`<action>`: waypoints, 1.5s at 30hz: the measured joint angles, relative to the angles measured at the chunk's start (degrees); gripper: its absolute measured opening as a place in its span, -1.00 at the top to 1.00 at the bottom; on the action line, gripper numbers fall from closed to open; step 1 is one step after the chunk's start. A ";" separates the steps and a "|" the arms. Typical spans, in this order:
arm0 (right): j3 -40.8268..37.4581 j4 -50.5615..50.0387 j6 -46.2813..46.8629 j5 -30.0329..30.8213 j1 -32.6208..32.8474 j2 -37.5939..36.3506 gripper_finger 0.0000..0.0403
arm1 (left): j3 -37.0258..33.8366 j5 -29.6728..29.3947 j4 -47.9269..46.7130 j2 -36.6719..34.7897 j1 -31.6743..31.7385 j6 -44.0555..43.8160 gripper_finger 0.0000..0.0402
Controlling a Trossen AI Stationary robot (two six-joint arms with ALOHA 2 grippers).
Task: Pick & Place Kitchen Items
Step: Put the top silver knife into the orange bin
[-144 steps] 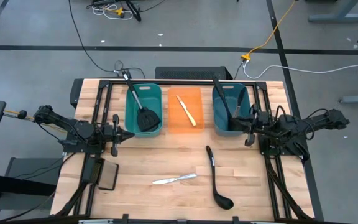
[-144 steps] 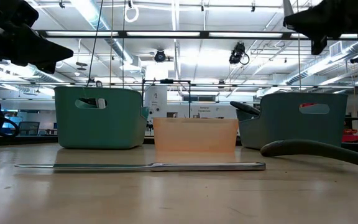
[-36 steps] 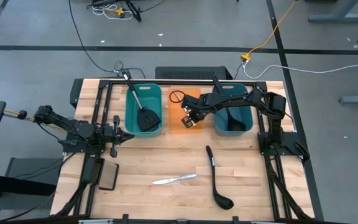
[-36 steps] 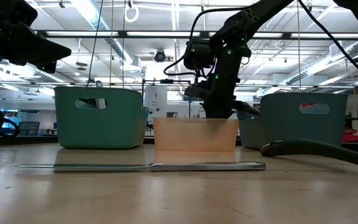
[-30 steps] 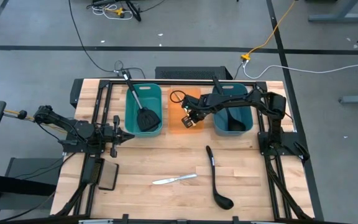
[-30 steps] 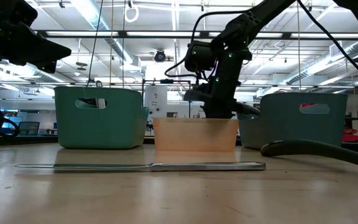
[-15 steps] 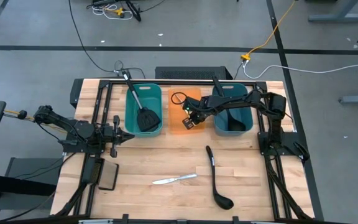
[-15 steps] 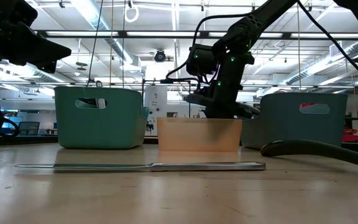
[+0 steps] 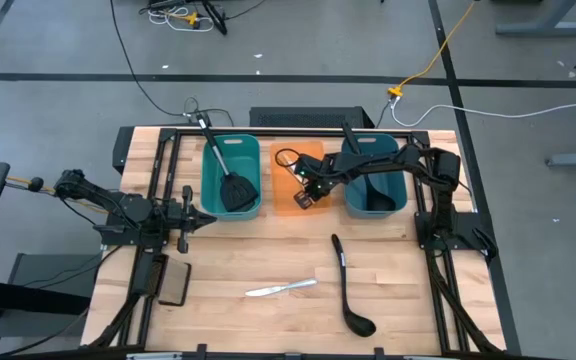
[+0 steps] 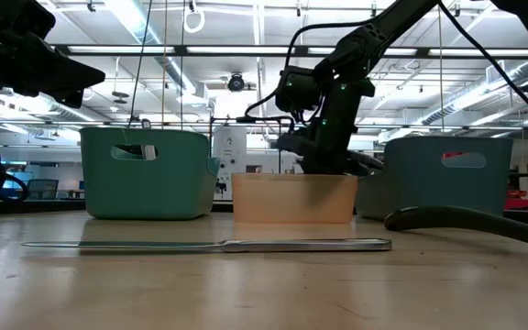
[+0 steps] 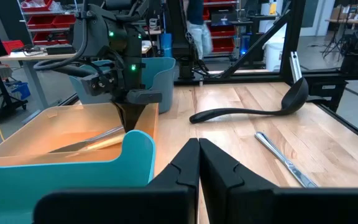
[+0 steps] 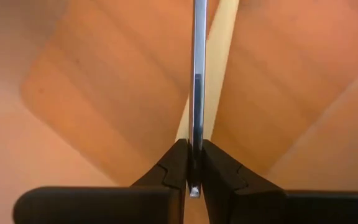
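Observation:
My right gripper (image 9: 306, 198) reaches down into the orange bin (image 9: 286, 160) and is shut on a silver table knife (image 12: 197, 74); the knife also shows in the left wrist view (image 11: 95, 140). A second knife (image 9: 281, 288) and a black ladle (image 9: 348, 285) lie flat on the table. A black spatula (image 9: 230, 180) stands in the teal bin (image 9: 212, 178), its handle leaning on the far rim. Another ladle (image 9: 366, 170) lies in the blue bin (image 9: 400, 178). My left gripper (image 11: 199, 148) is shut and empty at the table's left side (image 9: 183, 215). My right gripper pinches the knife's thin metal part (image 12: 197, 134) between its two fingers, which close on its flat sides with its edge toward the camera. The fingers come from above, pointing down into the bin. The knife slants inside the bin, its far end (image 11: 64, 149) lower.
A flat black pad (image 9: 173, 285) lies near the left front corner. The three bins stand side by side along the far edge. Black frame rails (image 9: 163, 190) run along both sides of the table. Bare wood shows in the table's middle (image 9: 268, 240).
My right gripper has moved left and come down into the orange bin. The orange bin has slid slightly toward the table's right. The knife and the ladle on the table have stayed put.

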 joint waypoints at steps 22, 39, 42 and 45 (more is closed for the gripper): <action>0.33 0.69 -3.61 1.55 -1.70 3.10 0.82 | 0.00 0.00 -0.02 -0.02 -0.02 2.16 0.94; 1.19 2.13 -8.14 -3.53 -2.14 3.41 0.65 | 0.00 1.37 -0.07 0.01 -0.01 2.16 0.94; 1.18 2.19 -8.15 -3.82 -2.14 3.41 0.64 | 0.00 1.36 -0.07 0.01 -0.02 2.08 0.96; 1.12 2.21 -8.07 -3.29 -2.14 3.01 0.66 | 0.00 1.36 -0.07 0.01 -0.02 2.04 0.96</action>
